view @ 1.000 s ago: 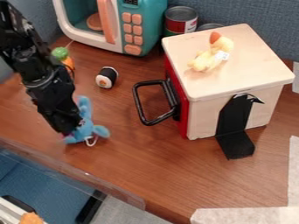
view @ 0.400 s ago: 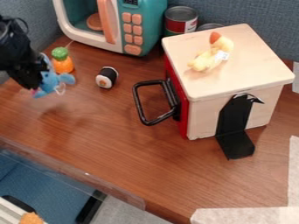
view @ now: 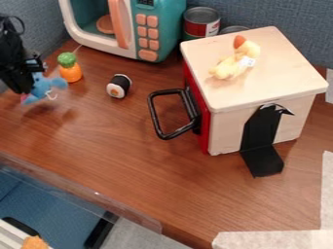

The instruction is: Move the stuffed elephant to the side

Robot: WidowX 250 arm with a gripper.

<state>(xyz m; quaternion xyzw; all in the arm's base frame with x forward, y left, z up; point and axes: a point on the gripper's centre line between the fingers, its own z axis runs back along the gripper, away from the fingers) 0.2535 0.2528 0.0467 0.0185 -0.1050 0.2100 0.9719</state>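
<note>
Gripper [view: 27,89], black and two-fingered, is over at the far left, clamped on the blue stuffed elephant [view: 43,86], which hangs above the brown wood-look table [view: 149,189] with a white loop dangling off it. Just beside that is an orange toy with a bumpy green top [view: 69,69]. Then there's a teal-and-white toy microwave [view: 166,29], with a bit of dark display at the top edge, too small to read. In front of it sits a black-and-white toy sushi roll [view: 119,86]. Next, a metal can [view: 201,22] with a red-and-white label, print too tiny for me. On the right, a yellow plush duck [view: 229,67] with a white tag, can't read that either, lies on a pale wooden box with a red front [view: 286,63].
</note>
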